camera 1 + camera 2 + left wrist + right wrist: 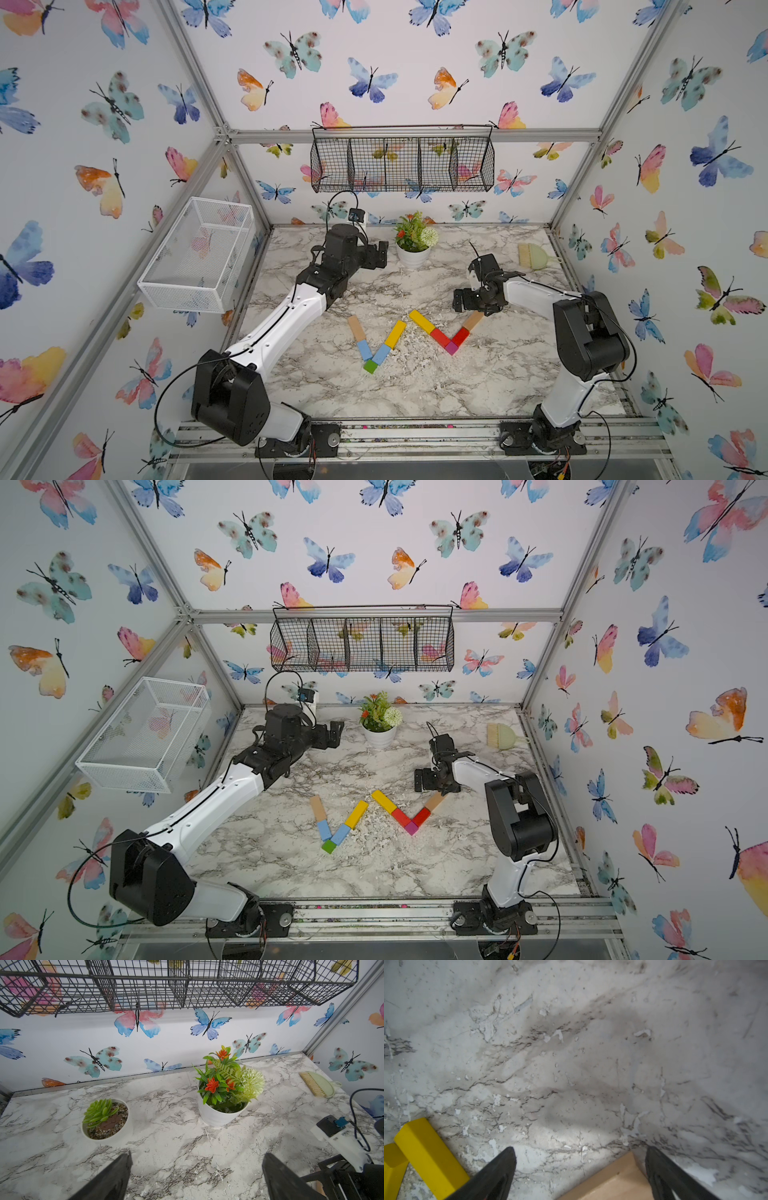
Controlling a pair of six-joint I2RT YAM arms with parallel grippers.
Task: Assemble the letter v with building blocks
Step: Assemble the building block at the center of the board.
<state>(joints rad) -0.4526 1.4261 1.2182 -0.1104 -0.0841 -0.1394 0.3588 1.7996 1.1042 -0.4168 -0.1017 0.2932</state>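
The left arm (286, 318) and the right arm (528, 293) share one build: smooth white shells on the long links and bulky matte black housings (230, 395) at the joints. Small dark screws (291, 305) dot the white shell. A thin black cable (155, 415) runs along each arm and loops loose by the shoulder. Each arm is bolted to a black base plate (322, 432) with round silver fittings, and red and yellow wires (563, 467) show under the right one. The left pincer (197, 1156) and the right pincer (581, 1150) have black, tapered fingers (116, 1176). A white bracket (342, 1142) with small screws carries a black camera (328, 1124) with a blue plug.
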